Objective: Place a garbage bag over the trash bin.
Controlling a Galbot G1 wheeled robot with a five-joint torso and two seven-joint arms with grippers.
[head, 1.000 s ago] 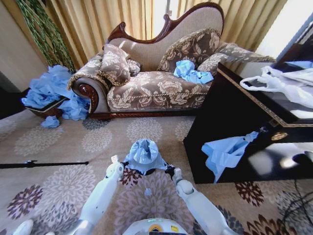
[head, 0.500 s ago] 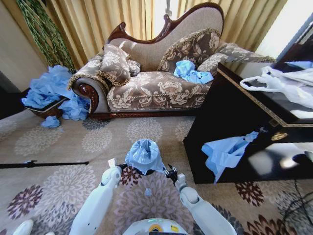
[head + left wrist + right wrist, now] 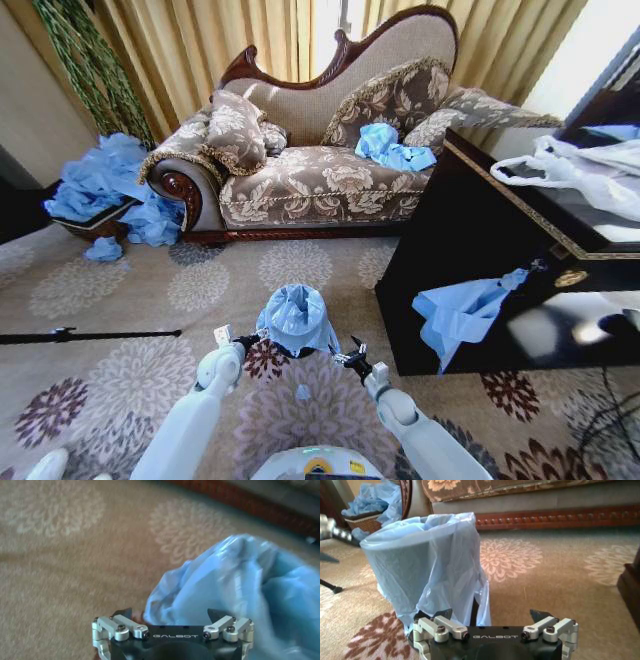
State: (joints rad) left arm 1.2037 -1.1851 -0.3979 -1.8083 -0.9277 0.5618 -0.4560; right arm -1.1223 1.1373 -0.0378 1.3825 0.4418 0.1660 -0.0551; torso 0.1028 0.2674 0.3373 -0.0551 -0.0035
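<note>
Head view: the bag point(image 3: 296, 316) was already draped over the bin point(image 3: 300, 349) out on the carpet point(image 3: 120, 290), in front of the sofa point(image 3: 320, 180), so only a sliver of black was seen under the blue. The left pincer point(image 3: 232, 341) and right pincer point(image 3: 350, 357) were rising on either side of it, just clear of the plastic.

Left wrist view: the left pincer point(image 3: 170, 615) was spread open, nothing gripped, bag point(image 3: 240, 592) right beside the fingertips.

Right wrist view: right pincer point(image 3: 492, 615) also open and empty, bag point(image 3: 427, 558) hanging loose down the sides.

Looks like the covering step was basically finished. Probably all that's needed next is the loose skirt tugged down evenly, without the light bin getting tipped.
</note>
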